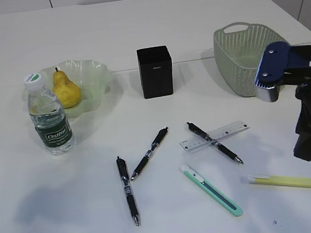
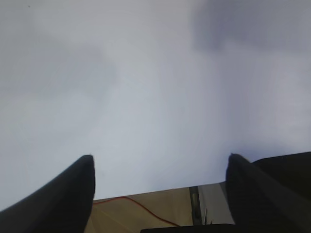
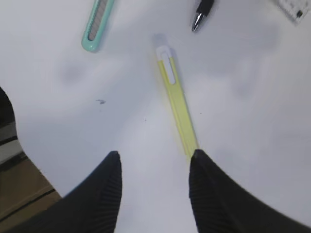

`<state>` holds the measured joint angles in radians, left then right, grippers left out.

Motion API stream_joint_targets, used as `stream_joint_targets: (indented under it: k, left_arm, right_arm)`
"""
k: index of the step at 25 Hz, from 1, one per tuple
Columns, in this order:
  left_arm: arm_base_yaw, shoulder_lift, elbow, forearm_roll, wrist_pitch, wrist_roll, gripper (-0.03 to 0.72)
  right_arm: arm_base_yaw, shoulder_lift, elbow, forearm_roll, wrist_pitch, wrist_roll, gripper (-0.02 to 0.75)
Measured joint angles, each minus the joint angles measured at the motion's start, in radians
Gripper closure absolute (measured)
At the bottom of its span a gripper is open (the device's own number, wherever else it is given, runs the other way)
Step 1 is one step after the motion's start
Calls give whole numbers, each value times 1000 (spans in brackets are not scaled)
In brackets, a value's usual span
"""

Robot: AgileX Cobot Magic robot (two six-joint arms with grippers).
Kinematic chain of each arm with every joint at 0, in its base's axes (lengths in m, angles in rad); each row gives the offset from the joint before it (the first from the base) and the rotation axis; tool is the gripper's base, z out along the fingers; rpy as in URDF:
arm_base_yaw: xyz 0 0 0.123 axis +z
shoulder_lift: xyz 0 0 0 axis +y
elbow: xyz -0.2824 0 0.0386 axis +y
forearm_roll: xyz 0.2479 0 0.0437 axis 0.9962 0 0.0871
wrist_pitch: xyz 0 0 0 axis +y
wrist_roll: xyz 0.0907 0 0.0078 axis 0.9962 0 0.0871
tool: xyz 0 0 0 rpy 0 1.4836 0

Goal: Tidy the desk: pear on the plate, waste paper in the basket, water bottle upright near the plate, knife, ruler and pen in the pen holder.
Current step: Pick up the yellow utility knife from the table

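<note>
On the large plain white bench (image 1: pixel 134 29), the small yellow pear (image 1: pixel 66 88) already sits in the pale green ruffled glass plate (image 1: pixel 97 72) at about ten o'clock, with the small clear water bottle (image 1: pixel 49 118) upright just at the plate's seven o'clock. The square matte black pen holder (image 1: pixel 155 71) stands at twelve, the sage green woven-look basket (image 1: pixel 242 56) at two. Three black pens, a short clear ruler (image 1: pixel 225 132) crossed by one of them, a mint green utility knife (image 1: pixel 211 190) and a yellow utility knife (image 1: pixel 289 180) lie loose toward six. The right tool (image 3: pixel 154 162) hovers half-spread over the yellow knife's end, holding nothing; the left tool (image 2: pixel 160 165) gapes wide over bare bench.
</note>
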<state>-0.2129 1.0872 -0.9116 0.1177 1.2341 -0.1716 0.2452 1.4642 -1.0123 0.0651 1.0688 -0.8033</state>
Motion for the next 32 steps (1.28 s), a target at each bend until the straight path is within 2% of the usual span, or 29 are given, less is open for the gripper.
stream_joint_targets:
  k: [10,21,32]
  left_arm:
    - [0,0,0,14,0,0,95]
    - [0,0,0,34,0,0,95]
    - [0,0,0,37,0,0,95]
  right_arm:
    - [0,113,0,-4,-39,-126,368]
    - [0,274,0,1,-172,-192,368]
    - [0,278,0,110,-274,-378,368]
